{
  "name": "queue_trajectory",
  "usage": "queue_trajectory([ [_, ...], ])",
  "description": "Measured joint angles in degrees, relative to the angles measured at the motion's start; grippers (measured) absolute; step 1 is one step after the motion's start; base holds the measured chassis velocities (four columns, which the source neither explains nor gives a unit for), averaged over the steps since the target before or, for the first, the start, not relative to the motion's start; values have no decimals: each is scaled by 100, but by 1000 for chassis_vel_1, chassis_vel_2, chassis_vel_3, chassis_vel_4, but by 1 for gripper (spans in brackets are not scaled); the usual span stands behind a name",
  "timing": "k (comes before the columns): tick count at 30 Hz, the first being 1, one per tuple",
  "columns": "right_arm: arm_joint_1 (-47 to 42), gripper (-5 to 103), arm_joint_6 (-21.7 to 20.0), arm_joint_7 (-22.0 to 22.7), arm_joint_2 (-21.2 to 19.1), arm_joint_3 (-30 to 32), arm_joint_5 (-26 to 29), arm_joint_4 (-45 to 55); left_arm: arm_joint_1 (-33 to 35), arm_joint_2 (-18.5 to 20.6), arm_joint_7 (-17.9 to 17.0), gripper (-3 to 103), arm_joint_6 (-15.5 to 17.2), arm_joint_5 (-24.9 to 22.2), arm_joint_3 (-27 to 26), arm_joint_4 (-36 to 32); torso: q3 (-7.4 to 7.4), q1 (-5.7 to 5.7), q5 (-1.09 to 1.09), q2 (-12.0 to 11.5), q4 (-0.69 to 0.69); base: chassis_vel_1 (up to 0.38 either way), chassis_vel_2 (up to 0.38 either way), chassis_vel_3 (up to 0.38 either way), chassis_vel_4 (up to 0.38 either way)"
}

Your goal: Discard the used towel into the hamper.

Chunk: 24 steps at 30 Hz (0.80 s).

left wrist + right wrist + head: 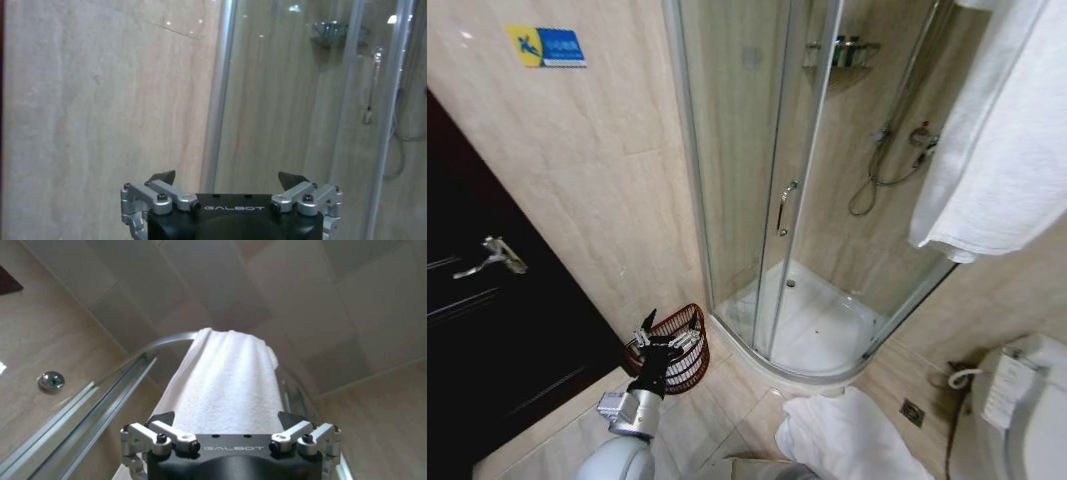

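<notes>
White terry towel (pixel 223 385) hangs over the shower rail, upper right of head view; right pincer (pixel 227 421) spread wide just below it, empty. Dark reddish-brown wire hamper (pixel 682 350) lower left on the floor, left pincer (pixel 659 340) wide open over it. Risk: towel snags the rail. Hamper partly hidden by the arm.
</notes>
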Motion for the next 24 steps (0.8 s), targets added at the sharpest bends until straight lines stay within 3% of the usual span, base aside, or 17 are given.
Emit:
queue_trajectory([
  [3, 335, 100, -277, 221, -539, 6, 264, -227, 0, 1, 0, 100, 0, 0, 0, 0, 0, 0, 0, 0, -1, 15, 17, 7, 6],
  [7, 697, 100, -457, 380, -884, -87, 362, -454, 0, 2, 1, 100, 0, 0, 0, 0, 0, 0, 1, 0, -2, 0, 0, 0, 0],
  [10, 1498, 100, -661, 459, -1256, -444, 299, -1045, 0, 1, 0, 100, 0, 0, 0, 0, 0, 0, 1, 0, -3, 0, 0, 0, 0],
  [11, 1498, 100, -661, 459, -1256, -444, 299, -1045, 0, 1, 0, 100, 0, 0, 0, 0, 0, 0, 1, 0, -3, 0, 0, 0, 0],
  [14, 2539, 100, -836, 611, -1484, -1218, 191, -1695, 0, 0, 0, 100, 0, 0, 0, 0, 0, 0, 3, 0, -1, 0, 0, 0, 0],
  [24, 4306, 100, -1038, 585, -1645, -2274, 104, -2488, 0, 1, 0, 100, 0, 0, 0, 0, 0, 0, 0, 0, -1, 0, 0, 0, 0],
])
